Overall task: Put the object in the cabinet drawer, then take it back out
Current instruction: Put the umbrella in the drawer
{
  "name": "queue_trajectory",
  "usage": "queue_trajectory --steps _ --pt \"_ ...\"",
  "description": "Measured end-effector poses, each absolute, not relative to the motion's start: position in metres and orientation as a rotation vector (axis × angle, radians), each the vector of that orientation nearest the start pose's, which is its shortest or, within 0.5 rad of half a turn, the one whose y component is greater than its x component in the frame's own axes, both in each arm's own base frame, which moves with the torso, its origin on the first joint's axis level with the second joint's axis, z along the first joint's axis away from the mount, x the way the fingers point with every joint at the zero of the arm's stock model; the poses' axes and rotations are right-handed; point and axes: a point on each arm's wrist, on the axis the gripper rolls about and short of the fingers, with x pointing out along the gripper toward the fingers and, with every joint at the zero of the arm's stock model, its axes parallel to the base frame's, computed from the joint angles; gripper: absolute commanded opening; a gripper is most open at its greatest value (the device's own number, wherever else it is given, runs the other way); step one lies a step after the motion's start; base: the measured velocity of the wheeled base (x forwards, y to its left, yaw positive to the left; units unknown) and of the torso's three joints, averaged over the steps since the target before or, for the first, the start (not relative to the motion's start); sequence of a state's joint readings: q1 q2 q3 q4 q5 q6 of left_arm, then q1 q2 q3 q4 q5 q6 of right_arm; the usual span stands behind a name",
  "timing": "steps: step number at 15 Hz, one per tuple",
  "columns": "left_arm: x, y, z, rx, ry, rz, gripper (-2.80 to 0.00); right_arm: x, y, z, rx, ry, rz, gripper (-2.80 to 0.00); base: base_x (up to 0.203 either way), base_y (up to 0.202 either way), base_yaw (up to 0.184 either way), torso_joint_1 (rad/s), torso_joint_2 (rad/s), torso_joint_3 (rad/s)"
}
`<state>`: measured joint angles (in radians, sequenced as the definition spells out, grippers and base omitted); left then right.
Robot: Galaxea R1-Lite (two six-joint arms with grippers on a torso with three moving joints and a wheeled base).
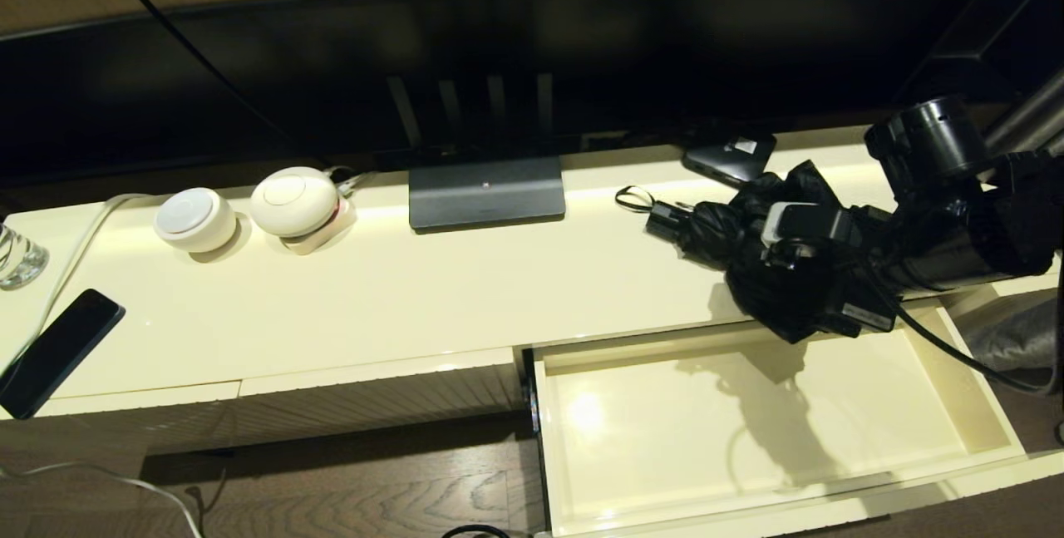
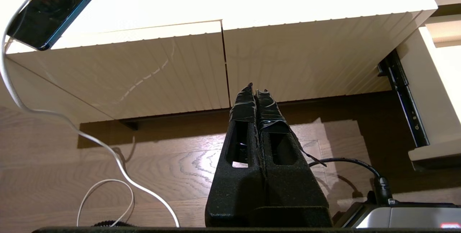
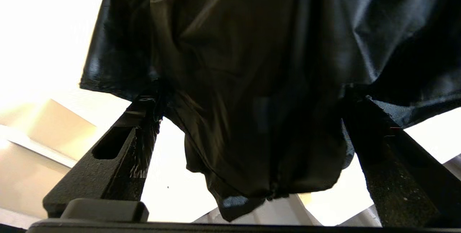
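The umbrella (image 1: 752,251) is black and lies on top of the cabinet (image 1: 374,297), near its front edge and just behind the open drawer (image 1: 748,430). Its short handle (image 1: 665,220) points to the robot's left, and a thin loop (image 1: 633,199) sticks out past the handle. Some of the loose cloth hangs over the edge, above the back of the drawer. In the right wrist view the cloth (image 3: 252,81) fills the space between the two fingers.

The right gripper (image 1: 798,259) is at the umbrella, over the bunched cloth. Its fingers (image 3: 119,153) are wide apart, one on each side of the cloth. The cloth touches them near the tips, but they do not squeeze it.

The drawer is pulled out and has a smooth cream inside (only shadows lie in it). A ribbed panel (image 1: 374,397) sits to its left.

The left gripper (image 2: 257,94) is low down in front of that panel, above the wood floor (image 2: 162,161). Its fingers are pressed together with nothing in them.

Behind the umbrella is a small black box (image 1: 731,157) with a white label. In the middle stands a dark router (image 1: 486,193). Further left are two round white things (image 1: 241,212), a phone (image 1: 58,351) with a white cable (image 1: 75,251), and a glass (image 1: 18,255).
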<state>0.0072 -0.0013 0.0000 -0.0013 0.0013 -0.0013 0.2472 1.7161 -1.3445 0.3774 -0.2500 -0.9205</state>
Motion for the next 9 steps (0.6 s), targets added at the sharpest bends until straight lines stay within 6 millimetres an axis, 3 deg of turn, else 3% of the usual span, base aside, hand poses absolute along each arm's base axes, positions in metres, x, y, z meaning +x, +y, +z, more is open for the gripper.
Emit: queue_trajectory --steps 4,5,9 --pt "-0.0229 -0.0001 0.0755 -0.001 -0.002 0.009 -2.80 0.3062 0.0693 0.2301 -1.062 0.705 0.318 0.00 0.000 0.000 0.000 0.000 0.00 0.000" --pt "-0.0229 -0.0001 0.0756 -0.001 -0.003 0.008 -2.80 0.3068 0.0692 0.2298 -1.063 0.707 0.317 -2.80 0.000 0.000 0.000 0.000 0.00 0.000" --pt "-0.0229 -0.0001 0.0755 -0.001 -0.002 0.009 -2.80 0.3067 0.0675 0.2302 -1.067 0.711 0.308 -2.80 0.000 0.000 0.000 0.000 0.00 0.000"
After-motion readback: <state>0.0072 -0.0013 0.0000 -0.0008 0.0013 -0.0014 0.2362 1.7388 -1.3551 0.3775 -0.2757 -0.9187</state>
